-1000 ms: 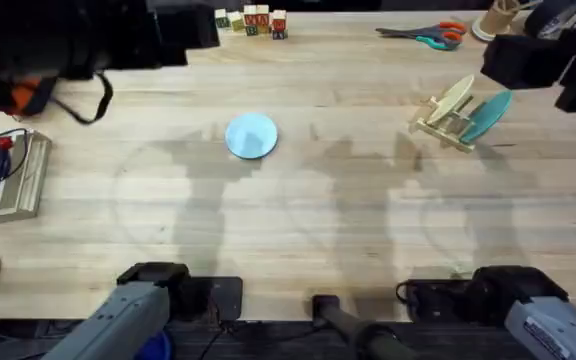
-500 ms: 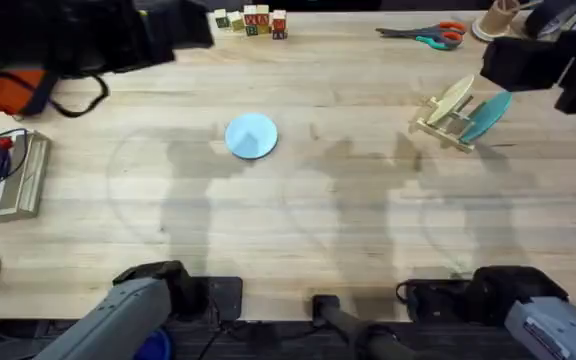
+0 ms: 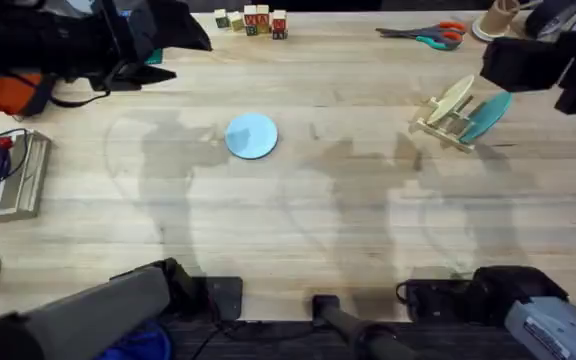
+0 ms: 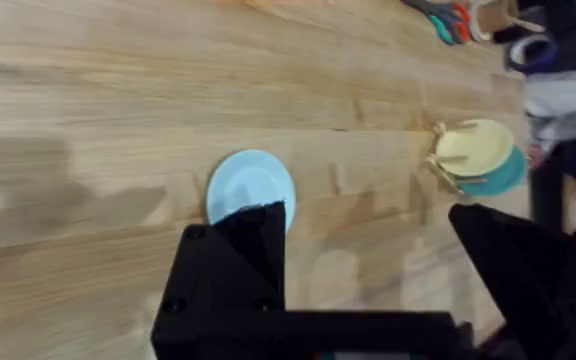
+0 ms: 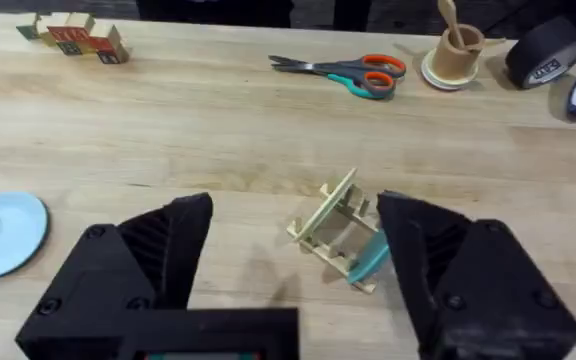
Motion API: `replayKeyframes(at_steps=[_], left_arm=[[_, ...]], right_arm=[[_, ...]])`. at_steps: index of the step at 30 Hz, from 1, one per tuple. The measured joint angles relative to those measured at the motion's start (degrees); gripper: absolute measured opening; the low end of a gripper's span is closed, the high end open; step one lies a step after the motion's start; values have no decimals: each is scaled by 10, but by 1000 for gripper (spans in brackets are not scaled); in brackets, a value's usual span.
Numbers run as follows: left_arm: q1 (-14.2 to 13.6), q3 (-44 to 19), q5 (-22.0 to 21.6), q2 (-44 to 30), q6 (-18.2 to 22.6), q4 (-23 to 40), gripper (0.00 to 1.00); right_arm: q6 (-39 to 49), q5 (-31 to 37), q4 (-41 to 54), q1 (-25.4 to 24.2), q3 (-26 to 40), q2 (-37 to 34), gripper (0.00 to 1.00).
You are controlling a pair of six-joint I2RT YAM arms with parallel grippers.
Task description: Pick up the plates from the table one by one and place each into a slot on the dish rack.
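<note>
I look down at the big light wooden table (image 3: 298,230) and see one small round light blue plastic plate (image 3: 252,135) lying flat, closer to the far edge than to the near edge and a bit left of the middle. The little pale wooden dish rack (image 3: 446,118) stands near the far right corner, and it already holds a cream plate (image 3: 455,98) and a teal plate (image 3: 488,114), both standing on edge between the pegs. So I think the blue plate is the last one to go in. From my left wrist camera, the left gripper (image 4: 368,235) has its two black fingers spread wide with nothing between them, and the blue plate peeks out just past one finger. From my right wrist camera, the right gripper (image 5: 293,245) is spread wide too and holds nothing, and it looks toward the rack. I would use the left arm for this pick, since the plate is on its side of the table. The plate is thin and flat, so I should come down at its rim, slide one finger tip under the edge and pinch gently so it does not skate away on the wood. Then I should lift it, turn it on edge and lower it into a free slot without bumping the two plates already there.
</note>
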State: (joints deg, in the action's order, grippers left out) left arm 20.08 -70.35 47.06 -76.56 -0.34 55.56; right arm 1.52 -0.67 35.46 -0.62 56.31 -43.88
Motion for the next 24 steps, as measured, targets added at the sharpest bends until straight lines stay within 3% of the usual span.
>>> replayKeyframes(at_steps=[2, 3, 9, 11, 24], left_arm=[[0, 0, 15, -13, 1, 4, 975], [0, 0, 20, -18, 1, 6, 913], [0, 0, 35, -29, 4, 11, 230], [0, 0, 39, -29, 6, 11, 64], [0, 0, 44, -29, 38, 34, 40]], right_arm=[[0, 0, 0, 0, 0, 0, 992], [0, 0, 0, 0, 0, 0, 992], [0, 0, 0, 0, 0, 0, 993], [0, 0, 0, 0, 0, 0, 993], [0, 0, 1, 0, 0, 0, 994]])
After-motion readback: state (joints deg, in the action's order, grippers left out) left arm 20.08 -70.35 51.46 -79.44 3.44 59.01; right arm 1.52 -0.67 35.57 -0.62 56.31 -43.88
